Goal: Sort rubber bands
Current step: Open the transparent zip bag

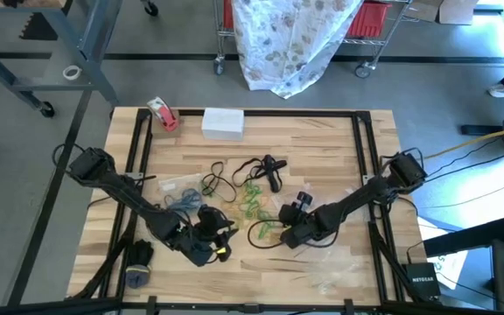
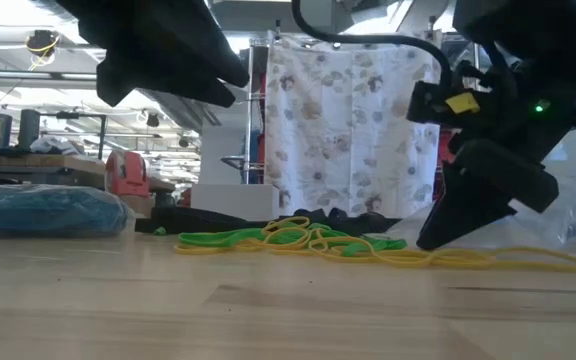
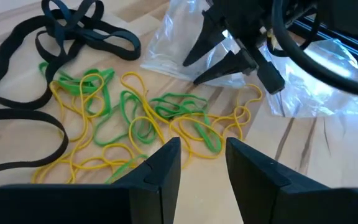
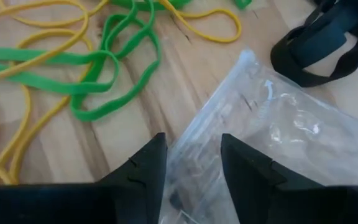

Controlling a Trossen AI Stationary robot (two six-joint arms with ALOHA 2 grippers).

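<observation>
From above, the rubber bands (image 1: 250, 199) lie tangled at the middle of the wooden surface (image 1: 322, 140), with the left gripper (image 1: 221, 241) at about seven o'clock of them and the right gripper (image 1: 285, 234) at about five o'clock. At table height, green and yellow bands (image 2: 298, 240) rest flat on the wood, and the right gripper's dark tip (image 2: 438, 238) comes down at their three o'clock end. The left wrist view shows the left gripper (image 3: 202, 163) with jaws apart and empty above yellow and green loops (image 3: 135, 118), black bands (image 3: 55, 50) beyond; the right wrist view shows the right gripper (image 4: 192, 163) with jaws apart over the edge of a clear plastic bag (image 4: 272, 143).
</observation>
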